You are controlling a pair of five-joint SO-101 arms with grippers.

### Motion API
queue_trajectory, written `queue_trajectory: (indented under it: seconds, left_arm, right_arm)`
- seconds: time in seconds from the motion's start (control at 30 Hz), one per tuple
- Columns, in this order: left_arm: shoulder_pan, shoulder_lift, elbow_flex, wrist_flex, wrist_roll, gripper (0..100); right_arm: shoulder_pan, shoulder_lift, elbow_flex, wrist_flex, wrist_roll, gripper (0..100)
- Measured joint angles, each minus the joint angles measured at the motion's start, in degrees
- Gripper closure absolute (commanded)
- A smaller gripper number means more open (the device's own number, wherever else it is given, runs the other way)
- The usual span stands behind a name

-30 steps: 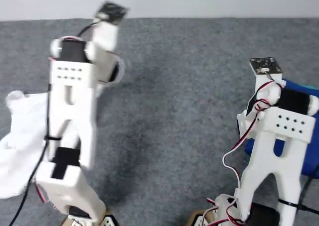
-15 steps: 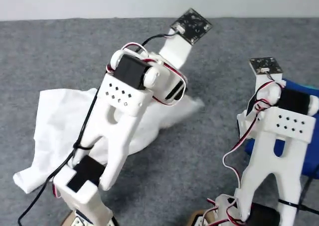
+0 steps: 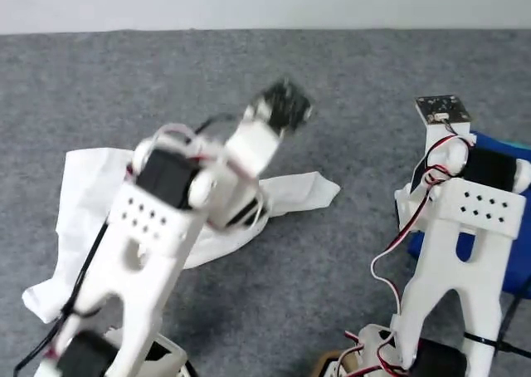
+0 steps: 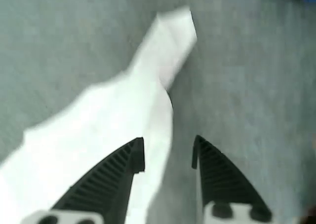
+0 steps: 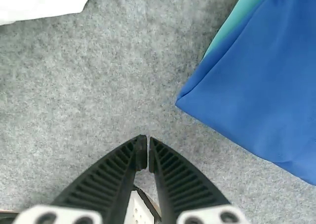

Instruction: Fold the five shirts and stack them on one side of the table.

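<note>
A white shirt [image 3: 91, 194] lies spread and crumpled on the grey table at the left, one sleeve [image 3: 303, 190] stretching toward the middle. My left gripper [image 4: 168, 152] is open above that shirt [image 4: 98, 135], with nothing between its fingers. The left arm [image 3: 166, 227] covers the shirt's middle in the high view. Folded blue cloth [image 3: 506, 227] with a teal layer [image 5: 224, 29] beneath lies at the right edge, partly under the right arm [image 3: 456, 227]. My right gripper [image 5: 148, 152] is shut and empty over bare table beside the blue stack [image 5: 266, 81].
The grey felt table top [image 3: 348, 103] reaches back to a pale wall. The right arm's camera board [image 3: 442, 109] sticks up near the blue stack. A corner of the white shirt [image 5: 39, 2] shows in the right wrist view.
The left arm swung the white shirt from the left edge toward the middle, let it drop spread out, then pulled back. The right arm stayed still.
</note>
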Motion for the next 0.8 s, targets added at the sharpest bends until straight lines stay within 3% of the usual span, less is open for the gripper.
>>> queue_trajectory:
  seconds: [0.17,0.33,0.8]
  left_arm:
    - [-3.96,-10.11,19.87,0.00,-3.08,84]
    - [-10.73,-12.04,31.74,-0.09,-6.77,84]
    - [-35.08,-12.40,45.27,-5.63,-28.13,84]
  right_arm:
    - [0.00,0.00,0.00,-0.44,0.00,99.0]
    - [-0.35,0.00,0.35,-0.44,0.00,99.0]
    - [-0.79,0.00,3.43,-0.44,0.00,99.0]
